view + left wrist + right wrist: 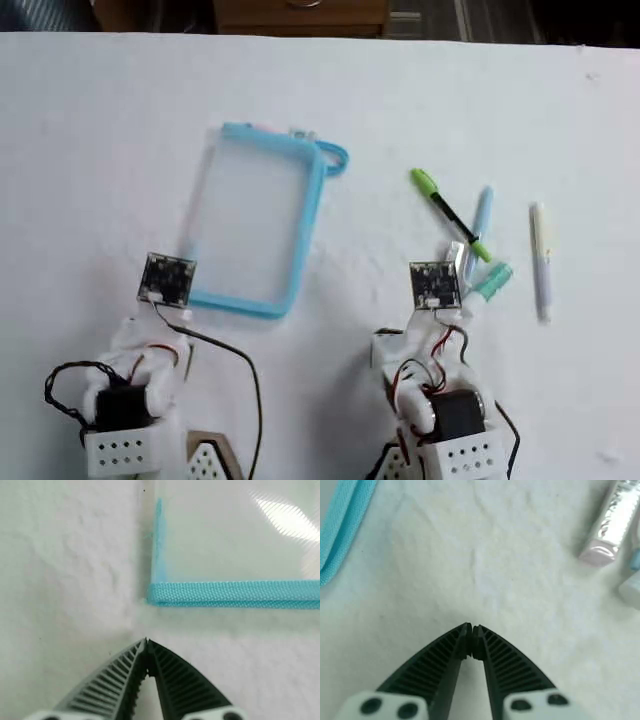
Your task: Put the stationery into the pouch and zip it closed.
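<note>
Step in hand: first pick, with nothing loaded yet. The pouch [305,230] lies flat on the surface [100,120] by the left end effector [147,645]; the green pen [450,215] and blue pen [481,215] lie near the right end effector [471,630]. Both end effectors are fully closed and empty, so the right one must next open and straddle a pen.

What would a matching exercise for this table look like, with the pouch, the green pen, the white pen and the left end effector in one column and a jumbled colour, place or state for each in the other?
Column one:
1. pouch
2. green pen
3. white pen
4. left end effector

Column two:
a. shut, just short of a corner of the pouch
b. lying alone, farthest to the right
c. clear, with blue edging
d. green ends with a black middle

Pairs: 1-c, 2-d, 3-b, 4-a.
</note>
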